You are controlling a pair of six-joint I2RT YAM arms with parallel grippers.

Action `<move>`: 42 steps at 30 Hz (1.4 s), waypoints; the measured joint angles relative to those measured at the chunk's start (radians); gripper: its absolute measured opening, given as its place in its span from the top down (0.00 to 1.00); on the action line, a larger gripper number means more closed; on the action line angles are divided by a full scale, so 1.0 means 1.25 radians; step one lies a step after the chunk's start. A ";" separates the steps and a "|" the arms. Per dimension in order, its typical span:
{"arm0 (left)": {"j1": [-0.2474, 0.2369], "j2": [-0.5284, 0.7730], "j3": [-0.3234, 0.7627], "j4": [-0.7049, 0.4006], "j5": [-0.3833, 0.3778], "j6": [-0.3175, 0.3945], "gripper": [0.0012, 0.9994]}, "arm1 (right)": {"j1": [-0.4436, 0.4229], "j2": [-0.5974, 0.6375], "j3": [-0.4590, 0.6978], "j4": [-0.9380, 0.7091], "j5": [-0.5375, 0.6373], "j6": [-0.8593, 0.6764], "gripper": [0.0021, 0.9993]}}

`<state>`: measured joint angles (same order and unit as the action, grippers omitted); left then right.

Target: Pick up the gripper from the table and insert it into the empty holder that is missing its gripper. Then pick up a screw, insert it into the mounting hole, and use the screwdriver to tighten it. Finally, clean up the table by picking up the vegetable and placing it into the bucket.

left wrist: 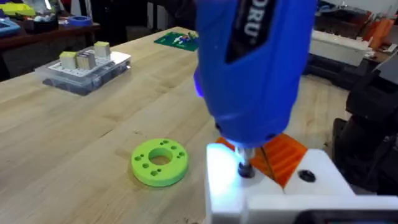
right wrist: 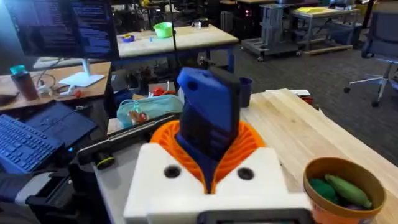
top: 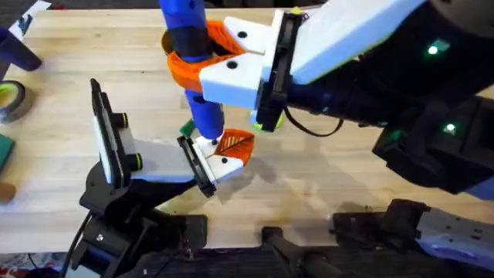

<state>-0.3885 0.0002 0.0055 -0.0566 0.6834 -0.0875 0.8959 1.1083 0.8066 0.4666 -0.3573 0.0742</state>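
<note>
Here, the blue screwdriver stands upright, tip on the small white gripper mounted on the holder. The right tool clenches the screwdriver above the worktop.

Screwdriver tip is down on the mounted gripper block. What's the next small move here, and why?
Probably keep the screwdriver pressed straight down and driving: its tip sits on the white gripper at the holder, and the right gripper clamps it upright.
</note>
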 joint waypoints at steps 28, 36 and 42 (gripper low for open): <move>0.000 0.000 0.000 0.000 0.001 -0.002 0.99 | 0.000 0.000 0.000 0.004 -0.096 -0.066 0.98; 0.000 0.000 0.000 0.000 0.001 -0.002 0.99 | 0.000 0.000 0.000 0.004 -0.099 -0.069 0.98; 0.000 0.000 0.000 0.000 0.001 -0.002 0.99 | -0.002 0.000 0.000 0.010 -0.106 -0.072 0.98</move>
<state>-0.3885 0.0002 0.0055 -0.0563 0.6842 -0.0898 0.8930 1.1084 0.8066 0.4793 -0.4896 -0.0162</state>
